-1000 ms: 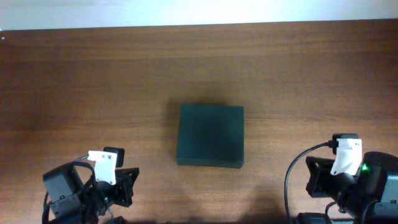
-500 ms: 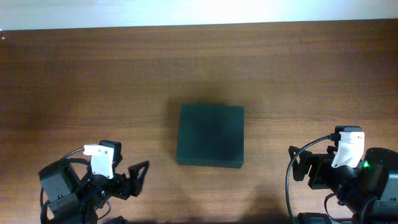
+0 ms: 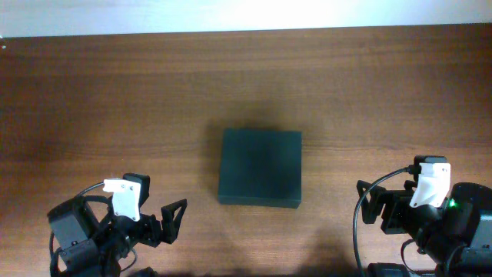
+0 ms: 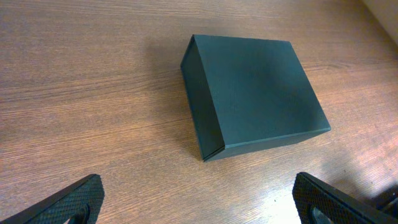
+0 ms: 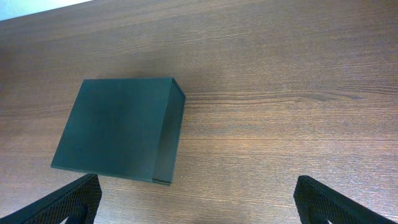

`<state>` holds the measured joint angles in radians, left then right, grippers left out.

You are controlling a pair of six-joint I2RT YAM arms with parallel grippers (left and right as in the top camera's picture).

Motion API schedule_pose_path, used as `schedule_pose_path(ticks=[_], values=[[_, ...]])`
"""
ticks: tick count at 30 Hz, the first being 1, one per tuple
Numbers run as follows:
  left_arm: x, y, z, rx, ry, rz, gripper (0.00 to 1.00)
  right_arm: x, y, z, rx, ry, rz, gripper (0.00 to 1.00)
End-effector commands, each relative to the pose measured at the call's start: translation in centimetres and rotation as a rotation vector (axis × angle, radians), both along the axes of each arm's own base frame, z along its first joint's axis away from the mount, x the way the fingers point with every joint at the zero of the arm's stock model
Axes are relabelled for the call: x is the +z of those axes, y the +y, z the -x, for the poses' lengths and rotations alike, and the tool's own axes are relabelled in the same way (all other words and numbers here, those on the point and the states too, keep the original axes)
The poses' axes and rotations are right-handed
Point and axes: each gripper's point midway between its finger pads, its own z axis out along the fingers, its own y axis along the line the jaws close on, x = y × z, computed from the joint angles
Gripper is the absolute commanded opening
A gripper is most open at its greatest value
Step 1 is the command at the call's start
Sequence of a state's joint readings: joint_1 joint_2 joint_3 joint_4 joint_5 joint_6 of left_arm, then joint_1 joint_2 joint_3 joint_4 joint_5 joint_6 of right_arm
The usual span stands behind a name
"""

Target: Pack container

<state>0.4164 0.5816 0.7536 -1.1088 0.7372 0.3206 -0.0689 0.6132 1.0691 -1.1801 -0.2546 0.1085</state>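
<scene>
Grippers sit nearest, at the front edge of the table (image 3: 115, 92): the left gripper (image 3: 171, 221) toward the left corner and the right gripper (image 3: 375, 209) toward the right, each with jaws spread wide and gripping nothing. Both are well apart from the container (image 3: 260, 168), which lies flat on the wood between them and a little farther back, near the table's middle. Its lid looks closed, though the seam is hard to make out. Beyond it the wood grain runs to the far edge, where a pale strip begins
</scene>
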Motion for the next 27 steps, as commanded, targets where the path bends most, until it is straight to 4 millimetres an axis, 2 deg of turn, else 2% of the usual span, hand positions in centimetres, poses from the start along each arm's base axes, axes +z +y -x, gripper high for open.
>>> schedule_pose_path(ticks=[1, 19, 27], values=[[0.1, -0.2, 0.0, -0.012, -0.010, 0.009, 0.99, -0.1, 0.0, 0.0, -0.004, -0.001, 0.000, 0.99], [0.1, -0.2, 0.0, -0.012, -0.010, 0.009, 0.99, -0.1, 0.0, 0.1, -0.004, -0.003, 0.000, 0.99], [0.1, -0.2, 0.0, -0.012, -0.010, 0.009, 0.99, 0.5, 0.1, 1.2, -0.003, -0.061, 0.004, 0.99]])
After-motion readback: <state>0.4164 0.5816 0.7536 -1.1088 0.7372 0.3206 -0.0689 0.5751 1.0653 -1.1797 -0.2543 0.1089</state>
